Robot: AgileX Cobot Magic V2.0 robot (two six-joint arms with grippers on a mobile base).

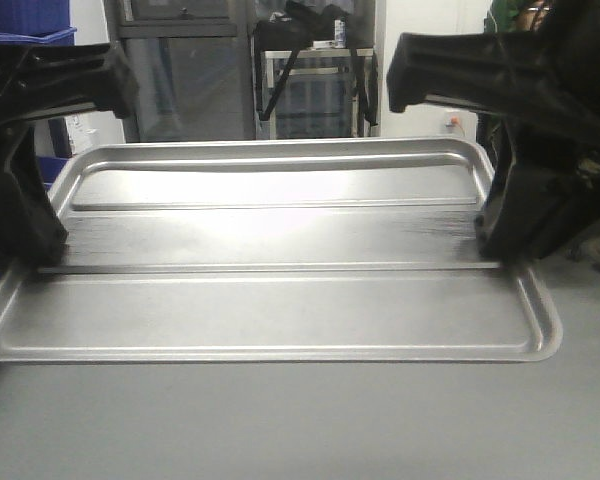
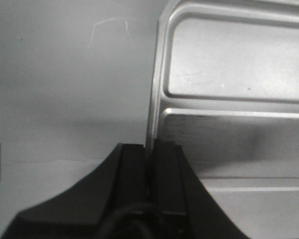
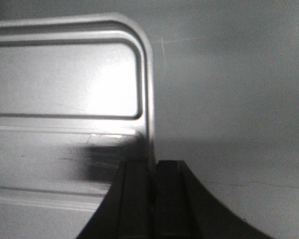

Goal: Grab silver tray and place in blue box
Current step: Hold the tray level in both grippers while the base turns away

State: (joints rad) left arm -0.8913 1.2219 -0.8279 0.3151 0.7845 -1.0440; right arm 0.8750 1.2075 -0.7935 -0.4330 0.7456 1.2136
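The silver tray [image 1: 280, 310] spans the front view, level over the grey floor; whether it rests on the floor I cannot tell. My left gripper [image 1: 40, 262] is shut on the tray's left rim. In the left wrist view the rim's thin edge runs between the black fingers [image 2: 134, 169] of that gripper [image 2: 150, 149], with the tray [image 2: 229, 74] to the right. My right gripper [image 1: 490, 250] is shut on the right rim, also seen at the gripper [image 3: 154, 163] beside the tray [image 3: 65, 79]. Blue plastic [image 1: 52, 168] peeks out behind my left arm; I cannot tell if it is the blue box.
The grey floor [image 1: 300, 420] stretches in front of the tray and past both its ends. Behind stand a dark glass-door cabinet [image 1: 190, 70], a metal rack [image 1: 315, 90] and stacked blue crates [image 1: 25, 25] at the far left.
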